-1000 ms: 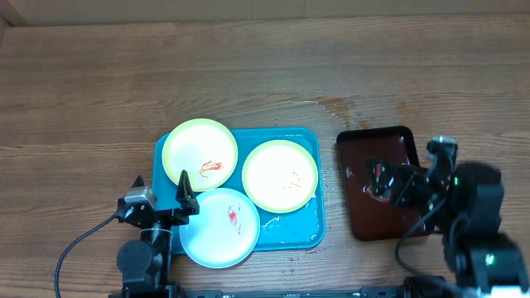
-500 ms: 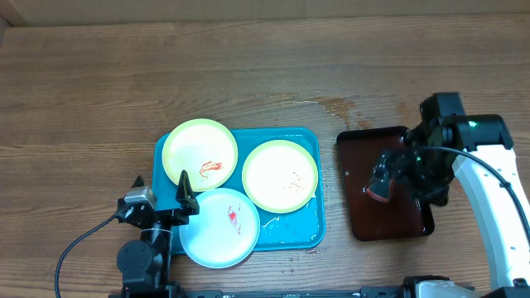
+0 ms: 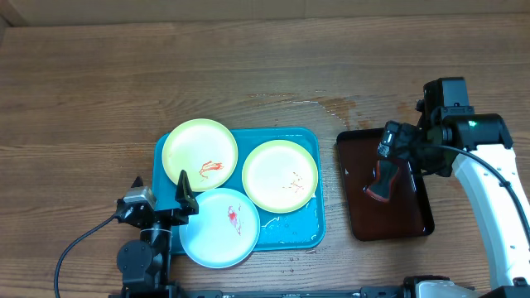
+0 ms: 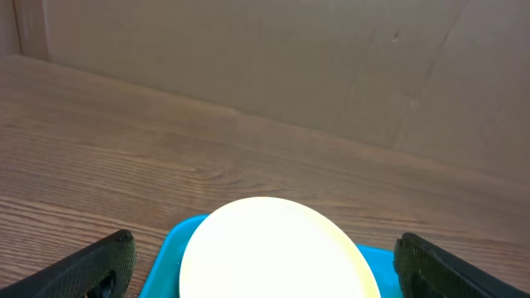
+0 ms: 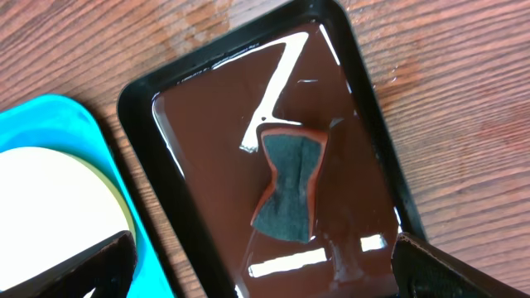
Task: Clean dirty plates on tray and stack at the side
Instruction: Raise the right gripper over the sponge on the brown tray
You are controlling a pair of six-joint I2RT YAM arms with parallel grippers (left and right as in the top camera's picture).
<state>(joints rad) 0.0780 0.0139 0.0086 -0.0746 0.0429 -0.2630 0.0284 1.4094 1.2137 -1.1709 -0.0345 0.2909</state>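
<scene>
Three plates lie on the turquoise tray (image 3: pixel 296 228): a yellow-green plate (image 3: pixel 199 154) with a red smear at the back left, a yellow-green plate (image 3: pixel 280 175) on the right, and a pale blue-white plate (image 3: pixel 219 227) with a red smear at the front. My left gripper (image 3: pixel 161 187) is open at the tray's left front corner. In the left wrist view its gripper (image 4: pixel 265 252) faces a pale plate (image 4: pixel 273 244). My right gripper (image 3: pixel 397 149) hovers open above a sponge (image 3: pixel 382 180). In the right wrist view the gripper (image 5: pixel 261 265) has nothing between its fingers.
The sponge (image 5: pixel 290 186), dark green with a reddish edge, lies in a wet dark reddish-brown tray (image 5: pixel 207 108) right of the turquoise tray (image 5: pixel 91 141). A water patch (image 3: pixel 331 106) marks the wood behind the trays. A brown wall (image 4: pixel 290 58) stands at the table's far edge.
My right arm has swung from the front right corner toward the back, and its gripper is now over the dark tray's rear half. The left arm and the plates have not moved.
</scene>
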